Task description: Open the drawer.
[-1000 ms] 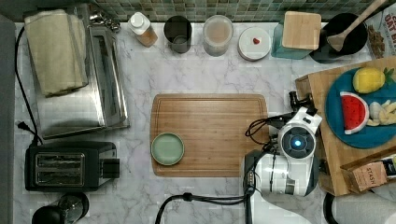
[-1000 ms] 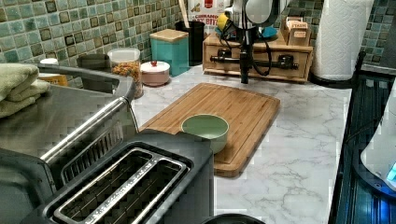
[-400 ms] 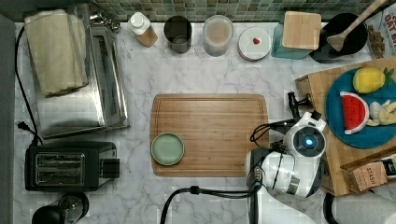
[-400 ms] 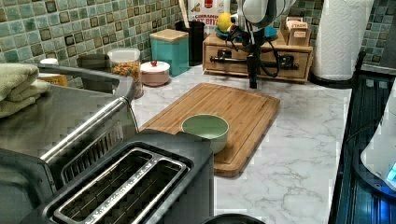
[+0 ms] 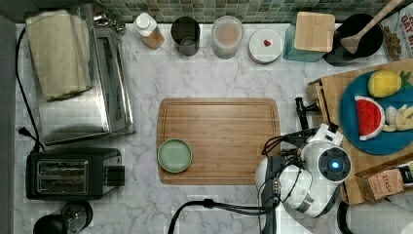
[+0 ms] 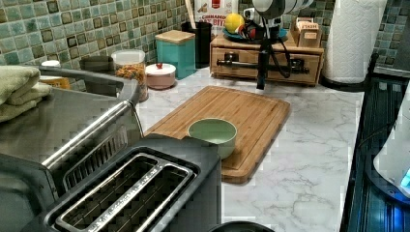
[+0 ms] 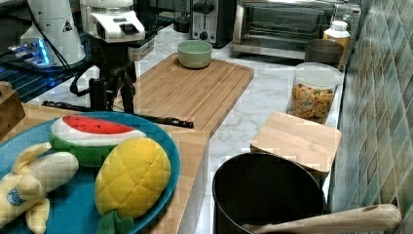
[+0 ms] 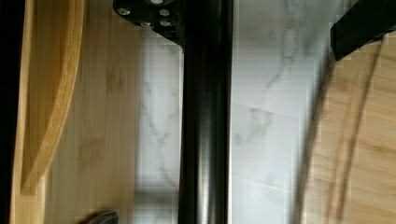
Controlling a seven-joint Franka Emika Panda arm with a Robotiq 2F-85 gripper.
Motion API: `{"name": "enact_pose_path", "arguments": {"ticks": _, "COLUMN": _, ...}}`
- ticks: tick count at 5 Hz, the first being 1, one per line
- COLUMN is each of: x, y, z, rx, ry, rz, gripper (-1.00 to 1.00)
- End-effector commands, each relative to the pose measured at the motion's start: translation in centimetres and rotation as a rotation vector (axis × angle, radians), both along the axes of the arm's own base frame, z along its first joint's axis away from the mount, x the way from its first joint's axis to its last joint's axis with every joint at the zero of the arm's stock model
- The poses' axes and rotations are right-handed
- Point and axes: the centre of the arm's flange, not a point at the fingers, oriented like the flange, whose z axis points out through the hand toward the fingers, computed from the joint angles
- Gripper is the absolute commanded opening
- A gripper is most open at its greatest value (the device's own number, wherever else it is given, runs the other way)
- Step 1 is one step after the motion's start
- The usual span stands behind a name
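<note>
The light-wood drawer (image 6: 241,73) sits in a low wooden stand, its front facing the cutting board. Its long black bar handle (image 6: 237,62) (image 7: 160,120) (image 8: 205,140) runs along the front. In the left view my gripper (image 6: 262,83) hangs straight down at the handle. It stands open (image 7: 112,100), one finger on each side of the bar. In the wrist view one fingertip (image 8: 149,14) is close to the bar on the drawer side, and the other (image 8: 364,25) is farther off on the cutting-board side. From above, the arm's wrist (image 5: 333,163) hides the fingers.
A cutting board (image 5: 219,141) with a green bowl (image 5: 175,155) lies just before the drawer. On the stand is a blue plate (image 5: 377,144) of toy fruit. A toaster (image 5: 68,173), toaster oven (image 5: 102,83) and jars (image 5: 226,34) line the counter. A paper towel roll (image 6: 358,38) stands beside the stand.
The arm has moved slightly down in the top view, staying by the drawer's handle. The fingers now straddle the bar.
</note>
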Motion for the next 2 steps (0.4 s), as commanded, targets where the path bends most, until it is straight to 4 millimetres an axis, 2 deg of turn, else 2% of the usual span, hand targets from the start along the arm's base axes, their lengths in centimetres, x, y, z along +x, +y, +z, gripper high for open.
{"name": "enact_pose_path", "arguments": {"ticks": 1, "x": 0.1, "y": 18.2, "z": -1.4, "rx": 0.02, "ry": -0.019, "rz": 0.115, "gripper": 1.0}}
{"name": "enact_pose_path", "arguments": {"ticks": 2, "x": -0.7, "y": 22.5, "z": -0.2, "rx": 0.011, "ry": 0.015, "rz": 0.108, "gripper": 1.0}}
